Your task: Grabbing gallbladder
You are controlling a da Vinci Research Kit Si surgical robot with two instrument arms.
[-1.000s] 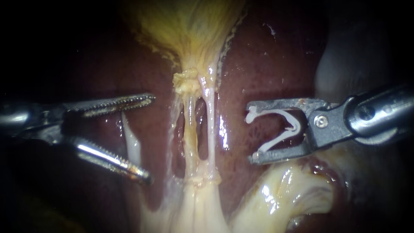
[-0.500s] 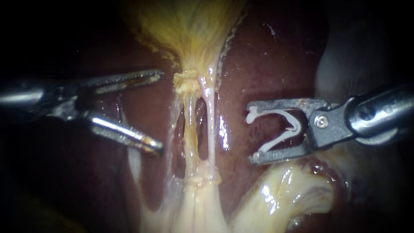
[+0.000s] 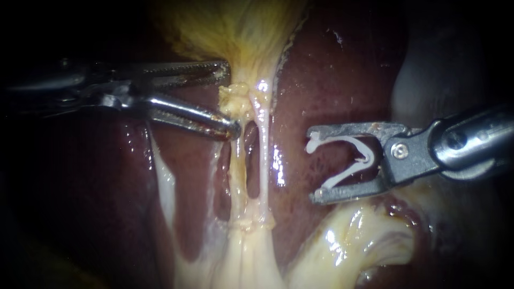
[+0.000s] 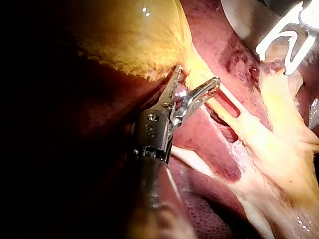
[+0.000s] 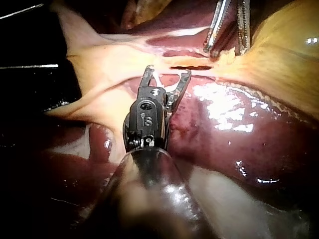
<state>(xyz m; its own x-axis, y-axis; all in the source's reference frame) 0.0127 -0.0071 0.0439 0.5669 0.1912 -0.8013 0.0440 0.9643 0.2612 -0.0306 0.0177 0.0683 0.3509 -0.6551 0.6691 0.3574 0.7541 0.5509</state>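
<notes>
Behind its jaws, the left instrument's (image 3: 231, 97) shaft fades into darkness in the endoscope view. Whether its lower jaw tip touches the knot of tissue (image 3: 234, 101) below the gallbladder (image 3: 235, 32) cannot be told. The gallbladder's body is cut off beyond those jaws. The right instrument's (image 3: 311, 165) shaft is cropped behind its jaws. Both wrist views blur the near shaft. In the left wrist view, well ahead of the jaws, the clip (image 4: 284, 40) is glared and cropped.

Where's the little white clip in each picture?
Endoscope view: the white clip sits in the right instrument's jaws, right of the tubes.
Left wrist view: white clip far ahead of the left instrument, past the tubes.
Right wrist view: white clip between its own instrument's jaws.
Shared landmark: the yellow gallbladder.
</notes>
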